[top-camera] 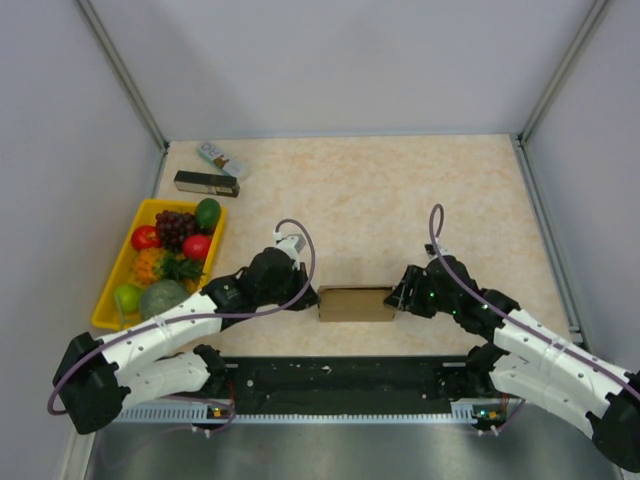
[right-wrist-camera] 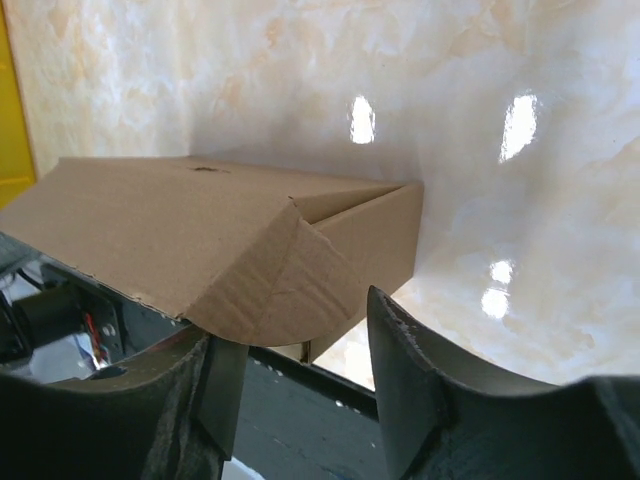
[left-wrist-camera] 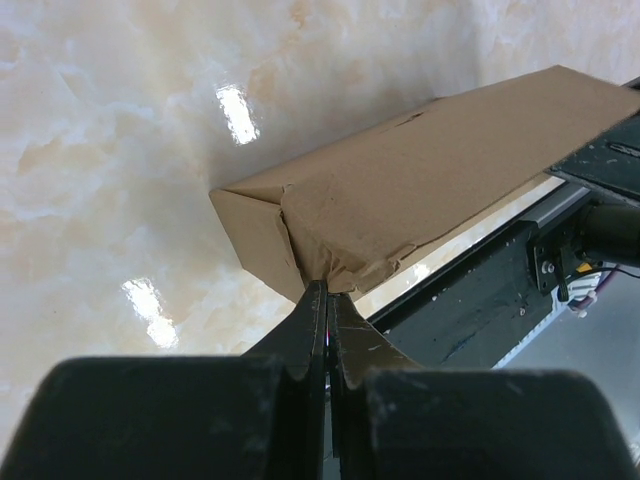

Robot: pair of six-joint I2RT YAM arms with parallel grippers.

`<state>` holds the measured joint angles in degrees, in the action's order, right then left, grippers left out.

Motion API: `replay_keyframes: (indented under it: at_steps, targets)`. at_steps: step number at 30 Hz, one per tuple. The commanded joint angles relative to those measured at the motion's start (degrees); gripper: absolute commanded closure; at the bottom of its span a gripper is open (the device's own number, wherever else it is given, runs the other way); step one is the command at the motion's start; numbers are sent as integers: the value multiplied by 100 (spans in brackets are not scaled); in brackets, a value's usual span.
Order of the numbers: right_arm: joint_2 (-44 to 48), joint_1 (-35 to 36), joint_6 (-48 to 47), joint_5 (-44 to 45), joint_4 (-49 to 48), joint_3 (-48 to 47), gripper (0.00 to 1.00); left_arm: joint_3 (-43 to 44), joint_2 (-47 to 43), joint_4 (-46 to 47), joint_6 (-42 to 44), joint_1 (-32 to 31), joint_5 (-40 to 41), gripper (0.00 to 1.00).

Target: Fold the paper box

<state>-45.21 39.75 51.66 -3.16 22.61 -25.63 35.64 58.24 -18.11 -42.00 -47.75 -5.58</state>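
Paper box [top-camera: 355, 303] lies near the front edge of my table [top-camera: 400, 190], between both arms, which reach inward and low. I see the left gripper [left-wrist-camera: 322, 298] pinching its end flap, while the right gripper [right-wrist-camera: 302, 322] is spread around the opposite flap.

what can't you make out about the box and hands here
Top view: the box ends, covered by both wrists.
Left wrist: whether the shut left hand pinches the flap or just touches it; crumpled edge hides the tips.
Left wrist: the box's far end, cut off by the frame.
Right wrist: the box's lower edge, behind the open right hand.
Top view: the packet print, too small.
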Motion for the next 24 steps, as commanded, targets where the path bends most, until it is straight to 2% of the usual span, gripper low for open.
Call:
replay_keyframes:
  at_steps: [1,3,4,7,12,13,17,22,24]
  targets:
    - [135,68,-918,-263,516,-425,49,-224,30,-457,86,-33,233,100]
    - [179,68,-1174,-256,831,-713,35,-215,30,-457,95,-33,233,100]
    - [188,68,-1437,-195,1198,-820,33,-206,38,-465,87,-24,251,100]
    - [223,103,-1851,16,1867,-1242,31,-180,4,-483,104,-24,277,100]
    - [171,165,-2028,78,1948,-1743,27,-119,-58,-553,139,-33,277,100]
    - [14,217,-2159,226,2001,-1822,28,-101,-58,-562,148,-33,286,100]
    - [-539,629,-2362,517,2151,-2270,58,-40,-41,-597,192,-33,303,100]
    - [-1050,1316,-2493,1667,2520,-2666,59,5,3,-624,210,-24,277,100]
    - [-1278,1465,-2511,1835,2642,-2746,60,5,-5,-624,218,-33,277,100]
